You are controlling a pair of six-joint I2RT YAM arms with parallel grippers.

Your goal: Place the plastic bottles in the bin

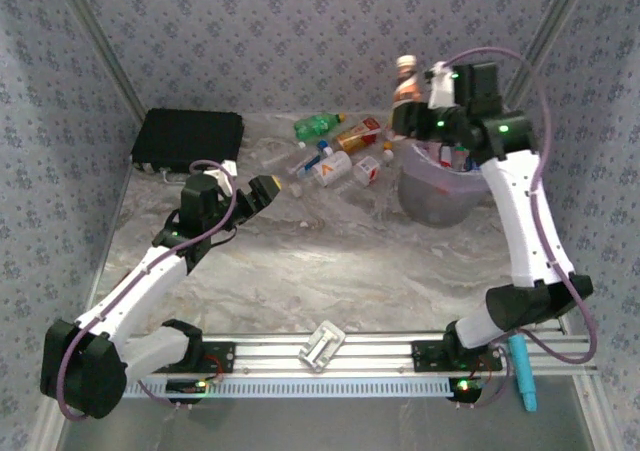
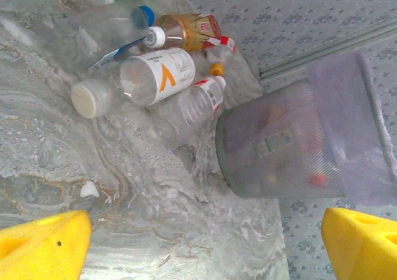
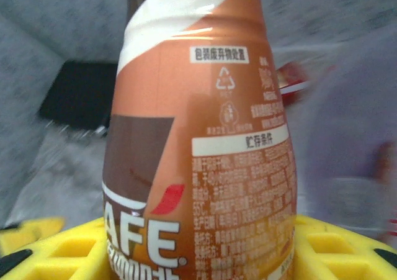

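Jaws of the right gripper (image 1: 408,111) are clamped on 1 upright orange bottle (image 3: 198,137), raised beside the bin (image 1: 430,206); it may not yet be over the opening. Release here risks a rim strike and rollaway. Left gripper (image 2: 205,243) jaws stand apart, empty, near the loose bottles (image 2: 155,75) on the table (image 2: 142,187).

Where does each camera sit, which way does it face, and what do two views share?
Top external: above and behind the arms, looking down on the table; both arms show, left gripper open, right gripper holding a brown bottle.
Left wrist: on the left arm, facing lying bottles and the bin; its yellow fingers at the bottom corners.
Right wrist: on the right arm, facing the brown bottle close up; yellow fingers beside it.
Shared: top external and left wrist both show the bin.
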